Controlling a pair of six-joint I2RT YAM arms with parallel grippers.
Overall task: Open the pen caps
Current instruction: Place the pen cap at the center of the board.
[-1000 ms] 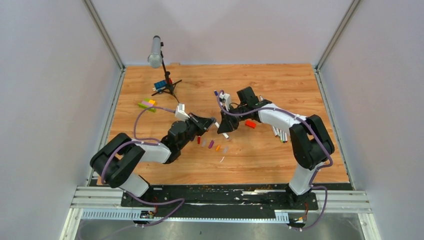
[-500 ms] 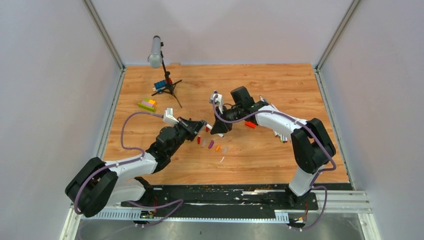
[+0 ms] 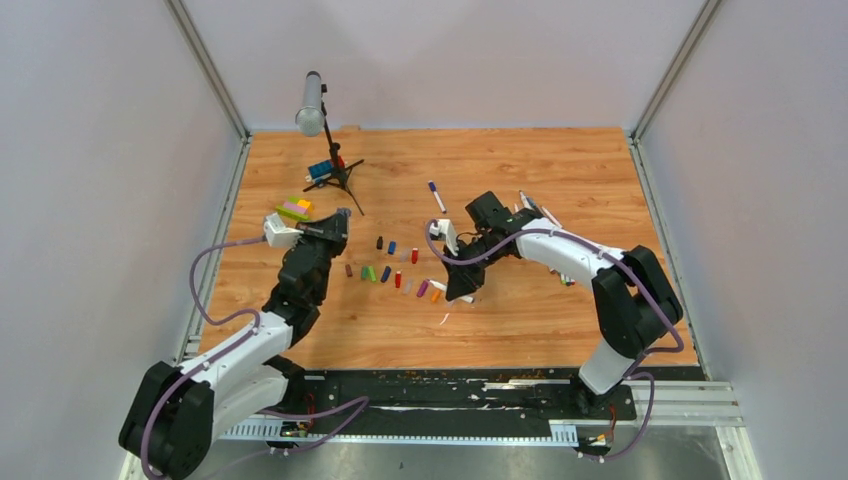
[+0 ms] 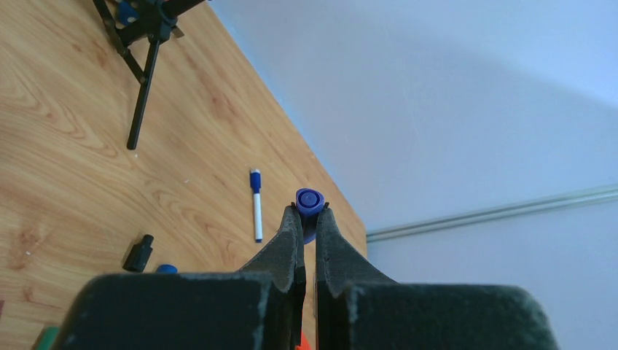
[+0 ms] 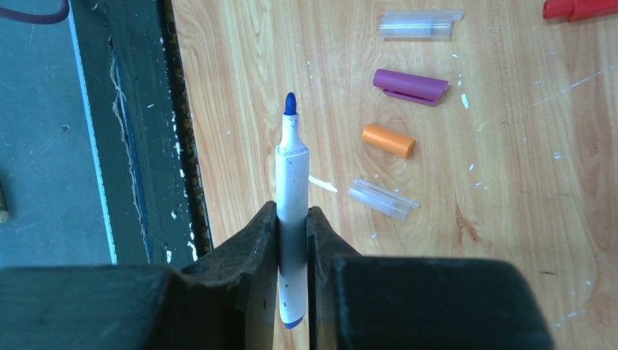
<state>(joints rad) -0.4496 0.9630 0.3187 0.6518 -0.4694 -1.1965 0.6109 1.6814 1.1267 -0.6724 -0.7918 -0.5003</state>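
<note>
Left gripper [image 4: 307, 216]: jaws pinched shut on a blue cap [image 4: 308, 199] at their very tips; the cap is held clear of the wood, on the left side near the toy bricks [image 3: 295, 209]
Right gripper [image 5: 292, 219]: jaws clamped around the white barrel of an uncapped blue pen [image 5: 291, 164]; the bare blue tip points out past the fingers, low over the table [image 3: 560, 170] near its front edge
Loose caps: a purple cap [image 5: 409, 85], an orange cap [image 5: 388, 140] and a clear cap [image 5: 382, 198] lie on the wood just beside the held pen; a second clear one lies beyond the purple; others in black, blue, red, brown and green lie scattered between the two arms
Capped pen [image 3: 436, 196]: lies alone toward the far side; blue cap on
Microphone [image 3: 312, 100]: grey, on a black tripod at the far left
</note>
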